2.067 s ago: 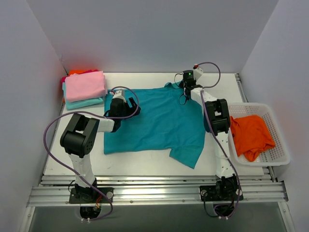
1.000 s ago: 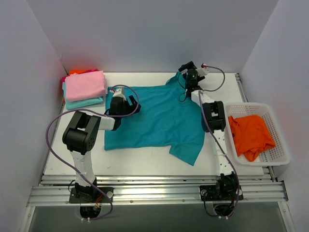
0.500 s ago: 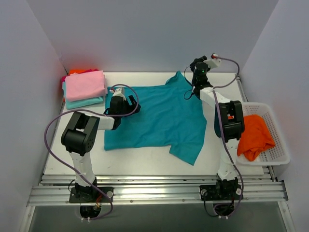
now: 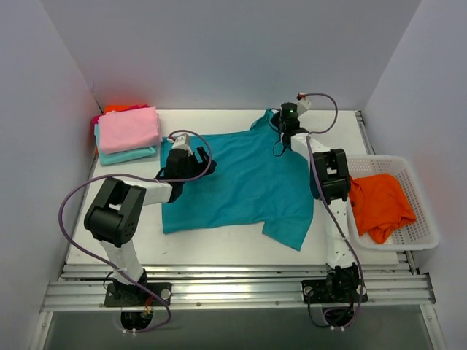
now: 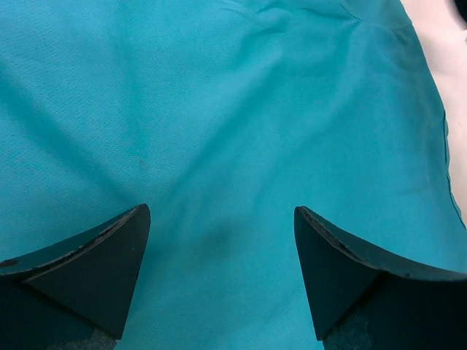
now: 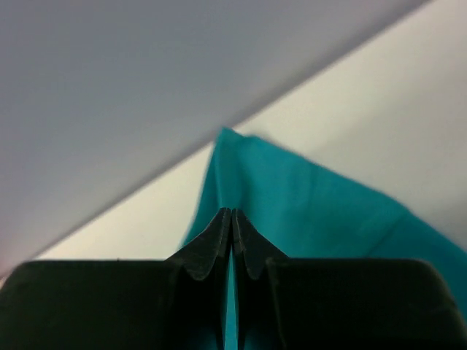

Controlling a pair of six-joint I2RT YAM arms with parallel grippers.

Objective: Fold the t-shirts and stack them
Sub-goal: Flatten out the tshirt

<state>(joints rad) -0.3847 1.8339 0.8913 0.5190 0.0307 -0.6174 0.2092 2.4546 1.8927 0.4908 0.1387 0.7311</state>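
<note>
A deep teal t-shirt [image 4: 241, 182] lies spread on the white table. My left gripper [image 4: 195, 165] is open and low over its left part; in the left wrist view the fingers [image 5: 95, 270] stand apart with teal cloth [image 5: 241, 131] between them. My right gripper [image 4: 286, 120] is shut on the shirt's far right corner; its wrist view shows the closed fingers [image 6: 232, 240] pinching teal cloth [image 6: 306, 204]. Folded pink [image 4: 129, 128] and pale aqua [image 4: 124, 154] shirts are stacked at the far left, with orange cloth [image 4: 117, 109] behind. An orange shirt [image 4: 379, 204] lies in the basket.
The white mesh basket [image 4: 423, 219] stands at the right table edge. White walls close in the back and sides. The metal rail [image 4: 233, 288] runs along the near edge by the arm bases.
The right gripper swung right and back to the left with the shirt's far corner. The shirt's lower part shifted slightly right. The left gripper moved a little right over the cloth.
</note>
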